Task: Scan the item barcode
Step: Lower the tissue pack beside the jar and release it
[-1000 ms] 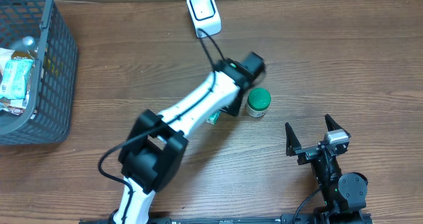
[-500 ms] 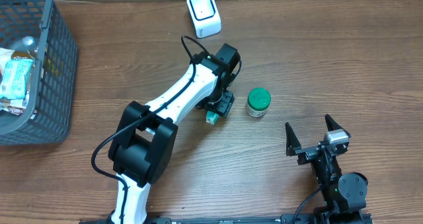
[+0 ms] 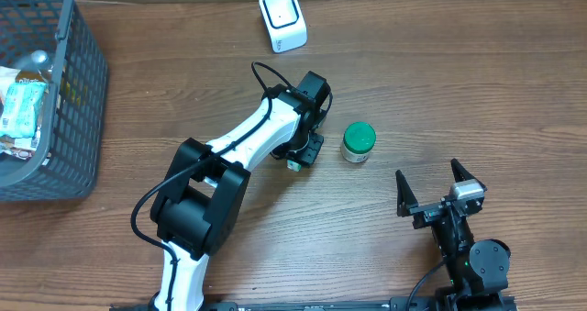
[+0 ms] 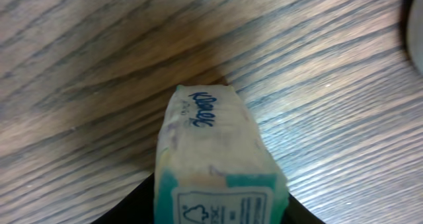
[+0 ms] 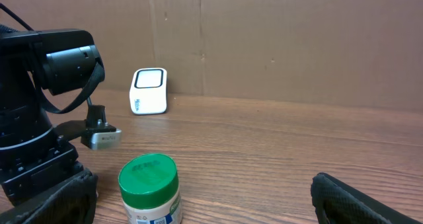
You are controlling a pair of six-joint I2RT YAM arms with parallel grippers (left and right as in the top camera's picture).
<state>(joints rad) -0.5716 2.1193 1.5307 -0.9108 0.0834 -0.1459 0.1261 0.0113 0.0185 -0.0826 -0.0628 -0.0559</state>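
Observation:
A small white and teal tissue pack (image 4: 215, 164) lies on the wooden table, its printed end toward the left wrist camera. My left gripper (image 3: 303, 153) is down over it, with dark fingers against both of its sides; only a teal corner of the tissue pack (image 3: 294, 164) shows from overhead. The white barcode scanner (image 3: 282, 19) stands at the back of the table, also seen as the scanner (image 5: 149, 90) in the right wrist view. My right gripper (image 3: 429, 184) rests open and empty near the front edge.
A green-lidded jar (image 3: 358, 142) stands upright just right of the left gripper, and the same jar (image 5: 149, 187) is close in front of the right gripper (image 5: 211, 197). A dark mesh basket (image 3: 87, 118) with packaged goods sits at the far left.
The left arm has come down over the tissue pack, its jaws narrowing onto it. The right arm has not moved.

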